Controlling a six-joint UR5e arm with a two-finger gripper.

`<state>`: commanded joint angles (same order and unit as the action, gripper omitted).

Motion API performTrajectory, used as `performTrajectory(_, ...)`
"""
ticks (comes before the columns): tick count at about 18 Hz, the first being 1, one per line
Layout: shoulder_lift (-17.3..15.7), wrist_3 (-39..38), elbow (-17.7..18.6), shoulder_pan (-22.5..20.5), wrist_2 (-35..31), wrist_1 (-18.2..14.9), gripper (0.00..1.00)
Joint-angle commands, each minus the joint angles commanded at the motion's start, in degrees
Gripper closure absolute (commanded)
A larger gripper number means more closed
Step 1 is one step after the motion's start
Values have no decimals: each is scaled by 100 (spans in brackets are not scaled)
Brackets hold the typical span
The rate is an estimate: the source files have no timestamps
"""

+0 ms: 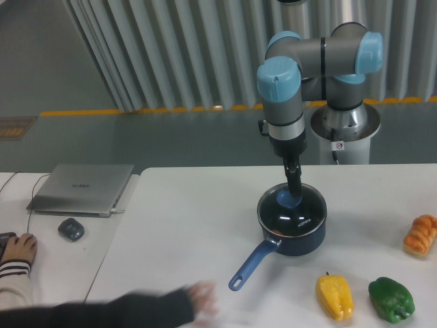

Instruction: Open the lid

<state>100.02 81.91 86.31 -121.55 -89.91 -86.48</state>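
Arm bent over at elbow, wrist pointing straight down; pincer [292,193] vertical, low, fingers too dark to read.

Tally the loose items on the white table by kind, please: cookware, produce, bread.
Cookware: 2, saucepan and lid
Peppers: 2, yellow pepper and green pepper
Bread: 1, bread roll
Total: 5
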Motion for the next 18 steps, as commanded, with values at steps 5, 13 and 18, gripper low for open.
performTrajectory(5,0,0,-26,-9,88,0,0)
performTrajectory(13,9,-9,-26,-9,97,0,0)
performTrajectory(18,26,9,-26,-18,44,0,0)
